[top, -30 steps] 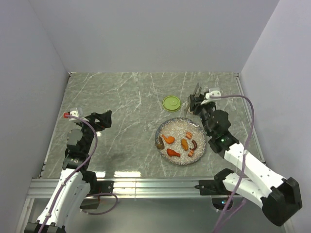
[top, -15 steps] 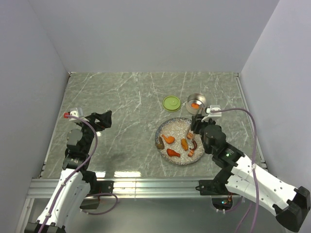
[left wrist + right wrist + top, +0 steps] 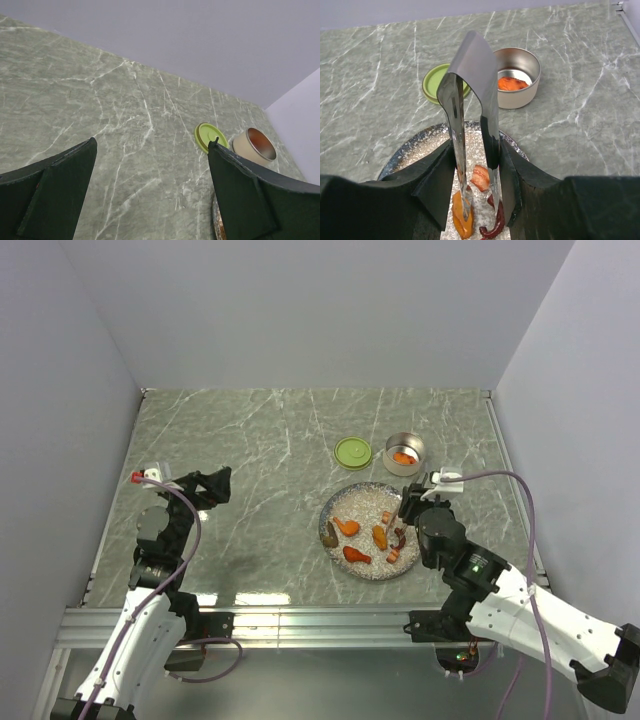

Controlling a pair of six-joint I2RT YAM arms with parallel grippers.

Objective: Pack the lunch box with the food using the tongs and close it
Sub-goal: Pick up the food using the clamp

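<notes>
We see right gripper (image 3: 476, 172) clamped on tongs (image 3: 472, 95), tong tips apart, pointing down over plate (image 3: 407, 152). Orange piece (image 3: 461, 222) under left tip, long axis running away from gripper toward lunch box (image 3: 520, 97); red piece (image 3: 480, 177) between tips. Lunch box just beyond plate, one bit inside, lid (image 3: 432, 82) beside it. Left gripper (image 3: 152, 165) spread wide, empty, well apart; we judge right arm does picking
</notes>
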